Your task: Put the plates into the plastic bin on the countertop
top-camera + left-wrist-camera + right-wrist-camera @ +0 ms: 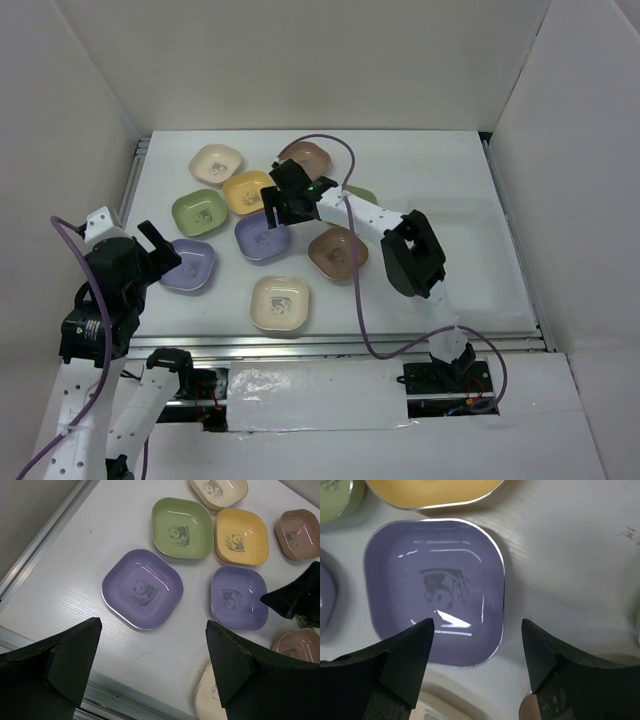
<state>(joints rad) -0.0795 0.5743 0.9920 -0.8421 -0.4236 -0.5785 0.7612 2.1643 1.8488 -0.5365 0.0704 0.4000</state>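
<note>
Countertop (430, 165), white, metal rail at the edges. Plastic bin (492, 262) sits by the right edge, approx mid-depth, translucent, hard to make out vs the surface. Plates, far-left corner inward: far cream plate (215, 163), far brown plate (305, 157), yellow plate (248, 191), green plate (198, 212). Then mid lavender plate (435, 590), left lavender plate (142, 589) twd the left edge, near brown plate (338, 252) at centre, and near cream plate (280, 303) closest to the near edge. Second green plate (362, 194) is mostly hidden behind the R arm. All nine lie flat on the bare surface, left half to centre, well apart from the bin. Panda print at centre wherever the wrist views resolve it. R arm reaches from the near edge diagonally twd the far-left corner. R gripper (477, 650) is over the mid lavender plate, fingers spread wide and gripping nothing. The plate's near rim shows between them; contact w/ the rim can't be told. L gripper (155, 670) is near the left edge, twd the near-left corner. Its fingers are apart, nothing held, over bare surface just off the left side of the left lavender plate. Purple cable (356, 300) loops over the R arm down to the near edge.
</note>
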